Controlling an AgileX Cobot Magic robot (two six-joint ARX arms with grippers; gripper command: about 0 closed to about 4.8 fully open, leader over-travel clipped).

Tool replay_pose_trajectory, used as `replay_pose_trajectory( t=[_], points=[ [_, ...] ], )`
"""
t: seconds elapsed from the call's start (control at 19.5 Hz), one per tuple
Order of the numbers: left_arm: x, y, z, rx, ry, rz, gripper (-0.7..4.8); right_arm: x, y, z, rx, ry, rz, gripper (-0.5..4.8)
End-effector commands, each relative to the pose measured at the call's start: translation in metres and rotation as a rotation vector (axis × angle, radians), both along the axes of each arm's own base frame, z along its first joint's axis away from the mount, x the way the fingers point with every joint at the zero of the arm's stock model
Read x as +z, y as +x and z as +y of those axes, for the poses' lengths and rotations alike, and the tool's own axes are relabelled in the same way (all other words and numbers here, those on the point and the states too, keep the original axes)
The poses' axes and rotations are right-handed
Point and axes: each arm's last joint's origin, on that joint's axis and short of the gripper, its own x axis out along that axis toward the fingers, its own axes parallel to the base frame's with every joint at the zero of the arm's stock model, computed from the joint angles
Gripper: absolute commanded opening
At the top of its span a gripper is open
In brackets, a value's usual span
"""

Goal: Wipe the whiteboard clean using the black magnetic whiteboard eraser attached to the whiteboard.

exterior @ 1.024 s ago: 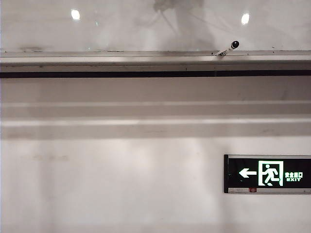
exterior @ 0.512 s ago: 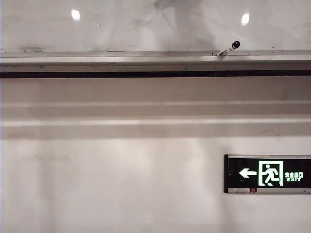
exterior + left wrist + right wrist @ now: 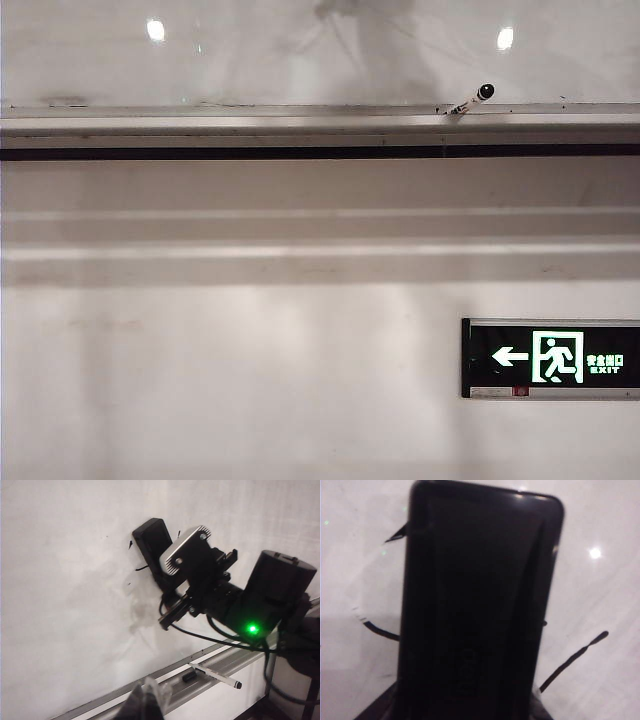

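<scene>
The whiteboard fills the top of the exterior view, where neither gripper shows. In the left wrist view the black eraser sticks to the whiteboard among short black marks and grey smudges. My right gripper reaches it from below, fingers on either side. The right wrist view is nearly filled by the eraser, its lower end sunk between the dark fingers of that right gripper. My left gripper hangs back near the ledge, blurred tips together, holding nothing.
A silver ledge runs under the board, carrying a white marker with a black cap. The left wrist view shows that marker and a small black piece. Black strokes cross the board. An exit sign hangs on the wall below.
Only the dim reflection of an arm near the picture's top edge shifts a little. The marker and ledge stay as they were.
</scene>
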Motion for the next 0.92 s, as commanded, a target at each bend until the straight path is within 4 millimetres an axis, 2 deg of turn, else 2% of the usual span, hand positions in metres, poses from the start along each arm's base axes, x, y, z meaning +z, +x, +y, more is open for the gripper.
replay_pose_trajectory(
  t=[0.05, 0.26, 0.46, 0.56, 0.77, 0.92],
  points=[
    [0.003, -0.002, 0.000, -0.020, -0.007, -0.019, -0.06, -0.002, 0.001, 0.003, 0.010, 0.003, -0.008, 1.47],
    [0.003, -0.002, 0.000, -0.021, -0.007, -0.018, -0.06, -0.004, 0.000, 0.011, 0.136, -0.071, -0.024, 1.44],
    [0.003, -0.002, 0.000, -0.022, -0.007, -0.018, -0.06, -0.032, 0.009, 0.026, 0.137, -0.220, 0.130, 1.43],
    [0.003, -0.002, 0.000, -0.021, -0.006, -0.018, -0.06, -0.037, 0.011, 0.027, 0.111, -0.235, 0.161, 1.43],
    [0.002, -0.002, 0.000, -0.022, -0.006, -0.017, -0.06, -0.018, 0.006, 0.018, -0.057, -0.122, 0.051, 1.43],
    [0.002, -0.002, 0.000, -0.022, -0.006, -0.017, -0.06, 0.007, -0.005, 0.010, -0.122, -0.104, -0.003, 1.43]
  ],
)
